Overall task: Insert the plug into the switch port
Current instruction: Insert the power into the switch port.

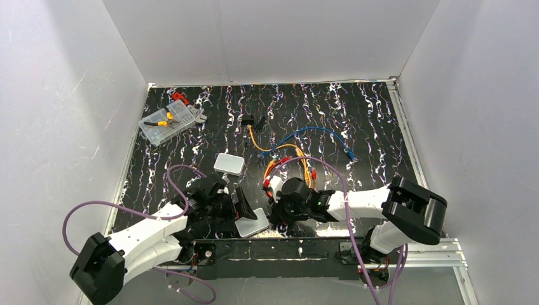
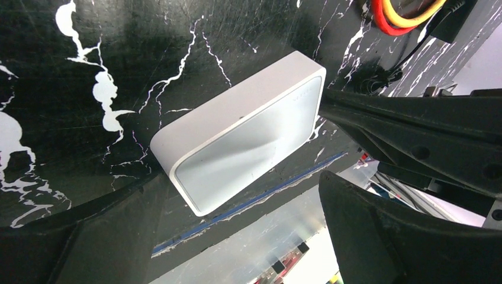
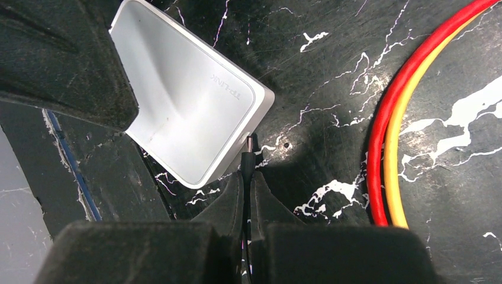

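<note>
**Plug tip beside the switch's edge**

The black plug (image 3: 250, 145) points its metal tip at the side edge of the pale TP-Link switch (image 3: 189, 100), just beside it and not inserted. The switch lies flat at the near edge of the black marbled table (image 3: 331, 71). The right tool (image 3: 247, 180) is clenched on the plug. The left tool (image 1: 243, 204) gapes wide around the switch, grasping nothing.

Bare tabletop (image 3: 319, 118) between plug (image 3: 250, 148) and cables (image 3: 388, 148)
</note>
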Available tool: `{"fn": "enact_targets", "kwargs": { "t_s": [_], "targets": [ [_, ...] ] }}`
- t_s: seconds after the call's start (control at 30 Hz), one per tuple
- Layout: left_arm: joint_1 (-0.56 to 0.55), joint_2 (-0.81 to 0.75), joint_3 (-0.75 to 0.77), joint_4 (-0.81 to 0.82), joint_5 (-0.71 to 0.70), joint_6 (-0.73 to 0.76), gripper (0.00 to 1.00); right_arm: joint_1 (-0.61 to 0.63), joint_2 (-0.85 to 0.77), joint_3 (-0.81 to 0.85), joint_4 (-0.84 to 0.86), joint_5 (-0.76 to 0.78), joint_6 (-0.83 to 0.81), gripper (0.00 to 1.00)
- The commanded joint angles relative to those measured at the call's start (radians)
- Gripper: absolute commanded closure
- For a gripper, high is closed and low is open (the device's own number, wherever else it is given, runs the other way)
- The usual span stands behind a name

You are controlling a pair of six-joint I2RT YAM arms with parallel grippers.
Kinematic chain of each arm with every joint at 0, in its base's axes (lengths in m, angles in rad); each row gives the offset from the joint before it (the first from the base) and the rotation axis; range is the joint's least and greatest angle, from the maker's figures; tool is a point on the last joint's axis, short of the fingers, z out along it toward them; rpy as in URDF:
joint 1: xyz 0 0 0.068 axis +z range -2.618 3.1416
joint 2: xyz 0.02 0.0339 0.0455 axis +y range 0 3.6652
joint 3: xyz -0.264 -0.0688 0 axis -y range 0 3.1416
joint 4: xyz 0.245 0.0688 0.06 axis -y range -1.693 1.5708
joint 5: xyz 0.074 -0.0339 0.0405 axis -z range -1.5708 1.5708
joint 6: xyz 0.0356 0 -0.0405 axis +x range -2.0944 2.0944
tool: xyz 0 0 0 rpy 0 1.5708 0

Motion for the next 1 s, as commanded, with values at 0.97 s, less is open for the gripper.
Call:
{"fn": "enact_targets", "kwargs": {
  "t_s": [0.97],
  "targets": [
    [0.091, 0.254, 0.165, 0.041, 0.01, 0.177, 0.02, 0.074, -0.022, -0.037, 0.039, 0.01, 0.053, 0.99]
  ]
}}
